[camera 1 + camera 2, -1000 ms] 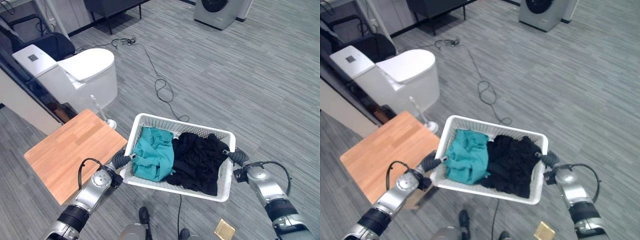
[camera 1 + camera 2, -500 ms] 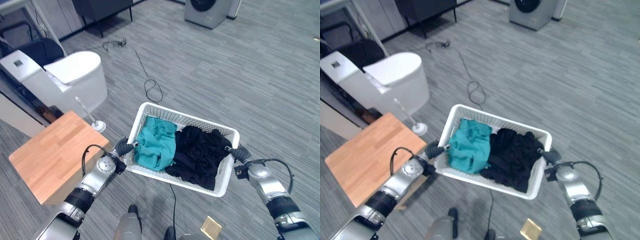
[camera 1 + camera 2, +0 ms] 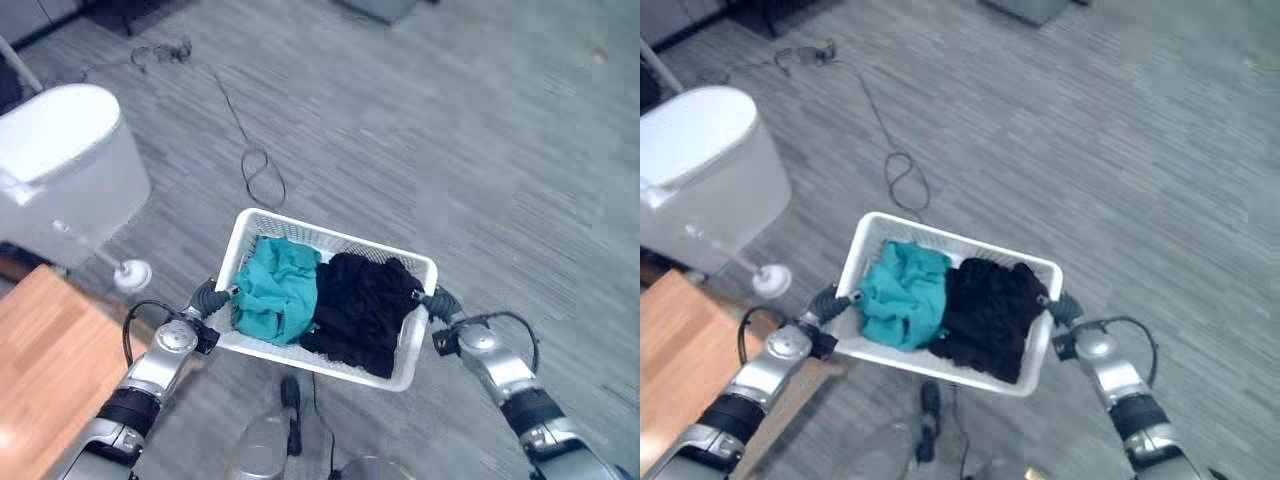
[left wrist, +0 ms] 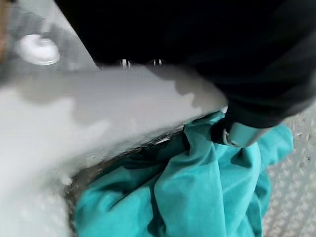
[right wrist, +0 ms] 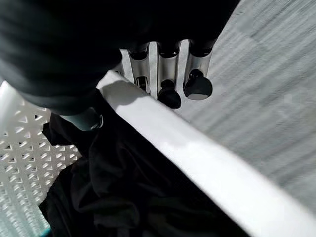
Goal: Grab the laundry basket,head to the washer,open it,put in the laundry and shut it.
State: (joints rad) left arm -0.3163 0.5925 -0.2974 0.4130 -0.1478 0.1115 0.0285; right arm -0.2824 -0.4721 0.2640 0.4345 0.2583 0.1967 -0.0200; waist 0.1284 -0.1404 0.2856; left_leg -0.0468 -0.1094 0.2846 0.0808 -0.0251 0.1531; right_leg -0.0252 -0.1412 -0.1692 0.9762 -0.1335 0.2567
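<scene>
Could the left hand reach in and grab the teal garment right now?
Probably not. The left hand is curled on the white laundry basket's rim, and the right hand holds the opposite rim. The teal garment lies beside it, but letting go would likely drop the basket.

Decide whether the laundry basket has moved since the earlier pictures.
Yes. The laundry basket has moved away from the wooden table, toward open floor, judged against the toilet.
</scene>
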